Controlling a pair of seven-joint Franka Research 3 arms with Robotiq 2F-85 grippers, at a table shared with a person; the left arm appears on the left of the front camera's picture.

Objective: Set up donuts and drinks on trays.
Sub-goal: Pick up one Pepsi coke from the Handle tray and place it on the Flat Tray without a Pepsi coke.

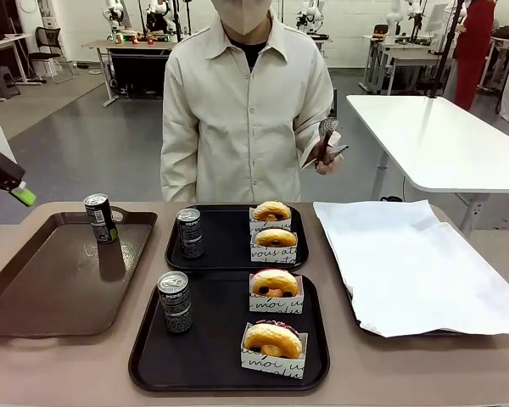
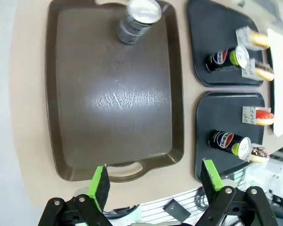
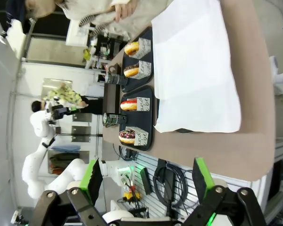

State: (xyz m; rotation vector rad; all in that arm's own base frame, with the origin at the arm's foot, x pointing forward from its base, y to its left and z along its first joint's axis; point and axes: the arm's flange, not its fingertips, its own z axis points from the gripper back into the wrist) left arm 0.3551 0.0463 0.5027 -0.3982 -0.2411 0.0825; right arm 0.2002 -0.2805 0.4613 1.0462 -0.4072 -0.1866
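Four ring donuts in small white paper boxes with black script sit two to each matte black plastic tray: the near tray [image 1: 153, 360] and the far tray [image 1: 229, 254]. Each black tray also holds one slim dark can. A third can [image 1: 100, 218] stands on the large brown tray [image 1: 42, 297], left of the black trays. The left gripper [image 2: 153, 181], released and empty, hangs over the brown tray's handle edge, well apart from that can. The right gripper [image 3: 144, 181] is likewise spread, off the table's edge.
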